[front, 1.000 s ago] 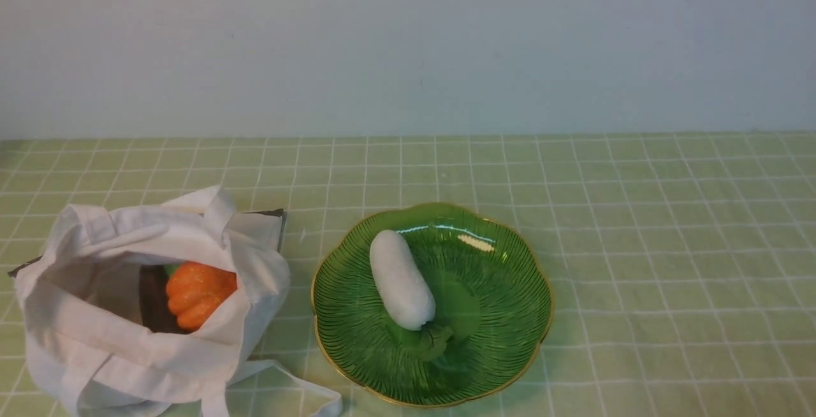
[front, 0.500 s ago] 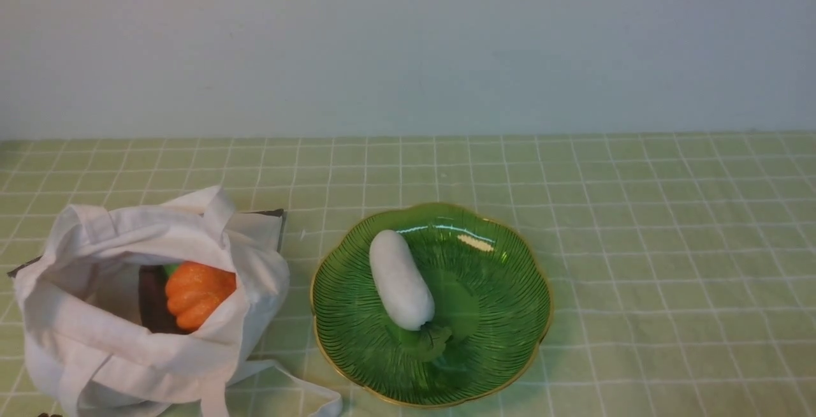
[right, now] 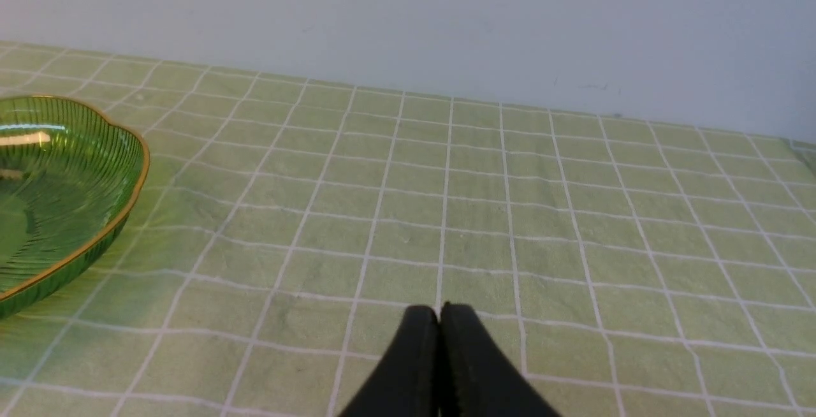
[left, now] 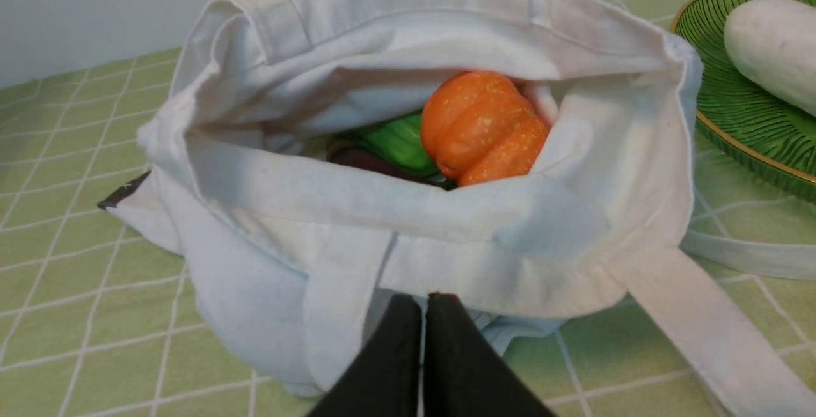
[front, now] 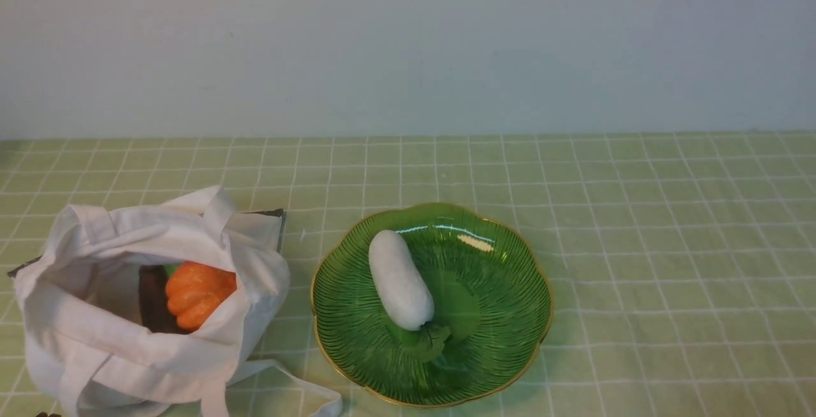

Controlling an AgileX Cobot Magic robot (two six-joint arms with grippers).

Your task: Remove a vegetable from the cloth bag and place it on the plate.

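My left claw (left: 424, 305) hangs with its jaws pressed together on nothing, just short of the bag (left: 408, 213). My right claw (right: 438, 316) is likewise closed and empty over bare cloth (right: 446, 213). In the front view the bag (front: 95, 340) sits at 8 o'clock, mouth open, a pumpkin (front: 199, 292) and something green inside. Just beside it, at 6 o'clock, the plate (front: 497, 315) carries a radish (front: 400, 278).
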